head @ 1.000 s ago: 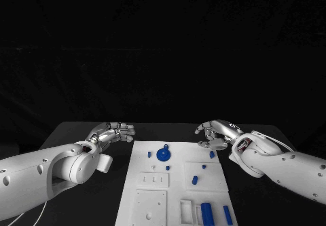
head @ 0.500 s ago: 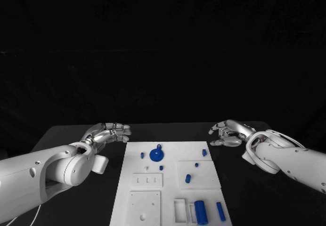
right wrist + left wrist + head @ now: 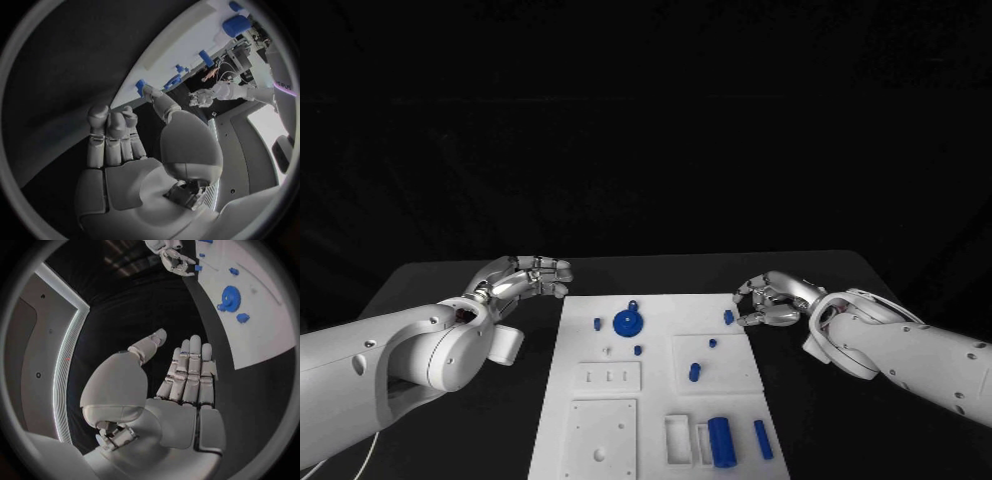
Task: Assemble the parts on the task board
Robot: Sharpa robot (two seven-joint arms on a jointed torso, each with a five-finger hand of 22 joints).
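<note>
The white task board (image 3: 661,400) lies in the middle of the black table. A blue gear (image 3: 629,322) stands near its far left, with small blue pegs (image 3: 638,350) around it. Another small blue peg (image 3: 730,317) sits by the far right edge. My right hand (image 3: 773,298) hovers just right of that peg, holding nothing. In the right wrist view its thumb tip reaches close to the peg (image 3: 140,86); contact cannot be told. My left hand (image 3: 524,278) stays off the board's far left corner, fingers straight and empty (image 3: 181,385).
A thick blue cylinder (image 3: 720,440) and a slimmer blue bar (image 3: 763,438) lie at the board's near right, beside a white rectangular slot (image 3: 678,436). Two more pegs (image 3: 694,371) stand mid-board. Bare black table (image 3: 459,275) flanks the board.
The camera has shifted. My right hand has left the board's far right corner, moved right, then come down beside the small peg. The left hand has kept its place.
</note>
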